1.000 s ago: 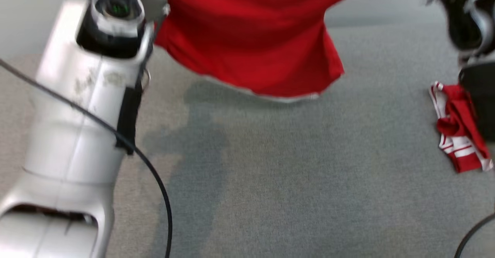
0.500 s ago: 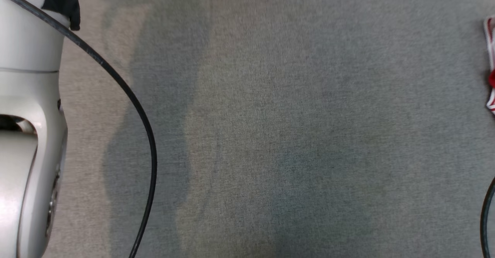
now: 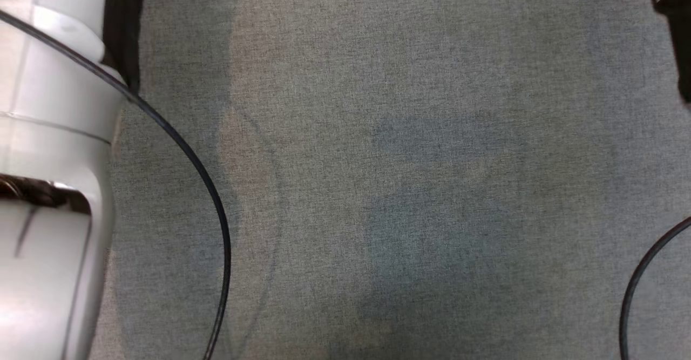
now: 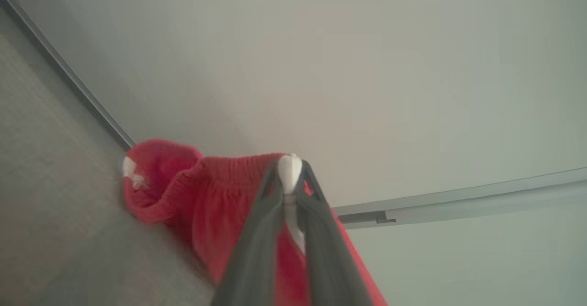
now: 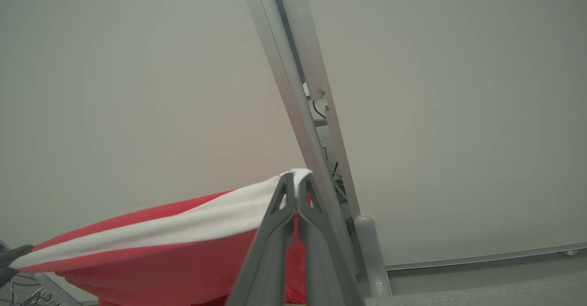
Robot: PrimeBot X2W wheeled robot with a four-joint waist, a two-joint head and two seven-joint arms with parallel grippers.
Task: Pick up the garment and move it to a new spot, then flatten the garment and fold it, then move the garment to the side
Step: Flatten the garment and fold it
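Observation:
The garment (image 4: 206, 196) is red with a gathered waistband and white trim, and it hangs lifted off the grey surface. In the left wrist view my left gripper (image 4: 290, 168) is shut on the waistband edge, with white trim pinched at the fingertips. In the right wrist view my right gripper (image 5: 297, 180) is shut on the white stripe of the garment (image 5: 160, 251), which stretches away to the left, where a dark fingertip (image 5: 11, 255) holds its far end. My pale left forearm (image 3: 48, 133) shows at the left of the head view.
Grey carpet-like surface (image 3: 405, 187) spreads below me. Black cables curve at the left (image 3: 205, 187) and lower right (image 3: 642, 279). A dark part of the right arm (image 3: 675, 25) sits at the top right. A metal post (image 5: 298, 90) and pale walls stand behind.
The whole head picture has shifted because the camera moved. The red garment and the small red-and-white cloth at the right have left its frame. Both grips stay shut.

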